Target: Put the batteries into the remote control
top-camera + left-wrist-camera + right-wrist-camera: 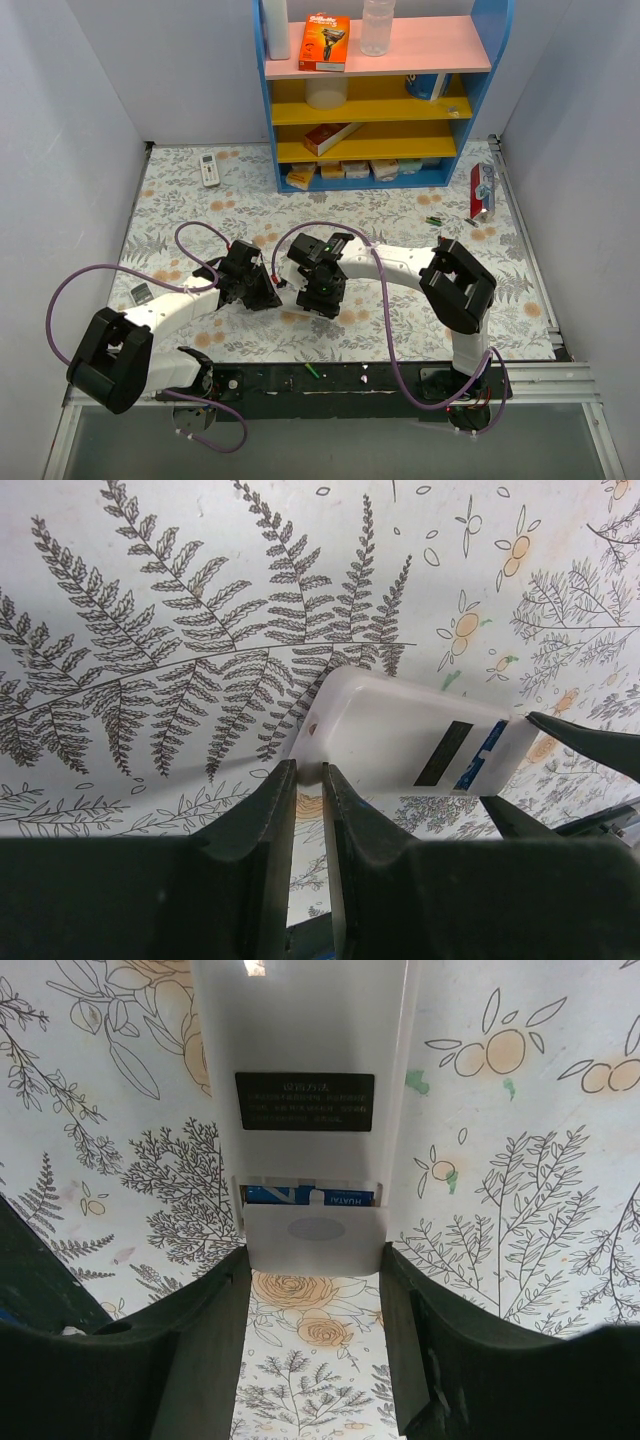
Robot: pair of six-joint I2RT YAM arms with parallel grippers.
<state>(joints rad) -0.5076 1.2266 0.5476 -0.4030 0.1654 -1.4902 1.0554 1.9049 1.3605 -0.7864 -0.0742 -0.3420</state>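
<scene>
The remote control (300, 1040) lies white back up on the floral cloth, a black label (305, 1101) in its middle. Blue batteries (268, 1194) show in the recess, which the white cover (315, 1235) partly covers. My right gripper (315, 1260) is shut on that cover end, one finger against each side. At the other end my left gripper (308, 770) pinches the rounded edge of the remote control (390, 725). The blue batteries (480, 765) show only at the cover end. In the top view both wrists (290, 280) hide the remote. A loose green battery (433, 221) lies on the cloth at the right.
A blue shelf unit (370, 100) with boxes stands at the back. A white remote (209, 168) lies at the back left, a red package (481, 190) at the right edge. A small dark object (141, 294) lies near the left arm. Purple cables loop over both arms.
</scene>
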